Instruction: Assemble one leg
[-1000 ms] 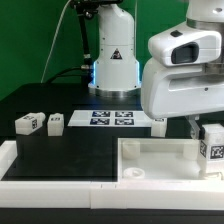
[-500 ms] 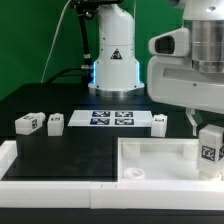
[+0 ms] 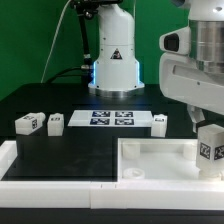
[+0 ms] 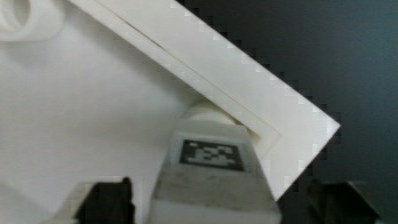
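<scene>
You have four legs, one tabletop (image 3: 150,165). The leg (image 3: 211,148) stands at the tabletop's corner, 3 o'clock in the exterior view, between your gripper (image 4: 217,198) fingers, which are spread with gaps either side, gripping nothing. On the surface (image 3: 90,150), outer spare leg (image 3: 27,123) and inner spare leg (image 3: 56,122) lie at 9 o'clock, and the third spare leg (image 3: 159,120) lies beside the marker board (image 3: 112,118).

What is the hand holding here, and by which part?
The leg stands between the fingers of the hand, near its upper end, over the tabletop corner. They do not actually clamp it.
</scene>
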Robot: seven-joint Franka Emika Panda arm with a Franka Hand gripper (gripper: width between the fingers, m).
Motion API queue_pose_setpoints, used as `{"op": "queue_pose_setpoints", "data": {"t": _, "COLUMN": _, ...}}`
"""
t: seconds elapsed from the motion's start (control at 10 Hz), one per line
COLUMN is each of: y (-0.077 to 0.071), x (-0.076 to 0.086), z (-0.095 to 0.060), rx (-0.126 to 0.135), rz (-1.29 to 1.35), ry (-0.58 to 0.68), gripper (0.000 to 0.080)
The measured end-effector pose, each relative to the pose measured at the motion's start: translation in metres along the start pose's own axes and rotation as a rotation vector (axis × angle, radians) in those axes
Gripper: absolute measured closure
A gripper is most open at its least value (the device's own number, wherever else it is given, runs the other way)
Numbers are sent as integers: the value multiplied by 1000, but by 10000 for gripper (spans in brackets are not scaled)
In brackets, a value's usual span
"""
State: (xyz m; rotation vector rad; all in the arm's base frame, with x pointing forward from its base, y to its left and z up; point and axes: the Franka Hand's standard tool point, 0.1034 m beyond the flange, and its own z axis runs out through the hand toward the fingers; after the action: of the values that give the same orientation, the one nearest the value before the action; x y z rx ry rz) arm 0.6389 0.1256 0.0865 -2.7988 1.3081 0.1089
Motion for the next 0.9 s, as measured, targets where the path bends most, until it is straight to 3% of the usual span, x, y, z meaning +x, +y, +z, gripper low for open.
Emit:
{"op": "queue_pose_setpoints", "data": {"t": 0.1, "y": 1, "x": 1, "z": 0, "rx": -1, "rz": -163, "ry": 1, "gripper": 220}}
{"op": "queue_pose_setpoints", "data": {"t": 0.2, "y": 1, "x": 2, "z": 2, "rx": -3, "rz": -311, "ry": 2, "gripper": 165}}
{"op": "queue_pose_setpoints", "data": {"t": 0.5, "y": 0, "x": 1, "z": 6, "rx": 1, "rz": -683, "ry": 16, "gripper": 151}}
{"op": "queue_pose_setpoints", "data": {"t": 0.9, "y": -1, "x": 0, "z": 3, "rx": -28, "rz": -1115, "ry": 31, "gripper": 151}}
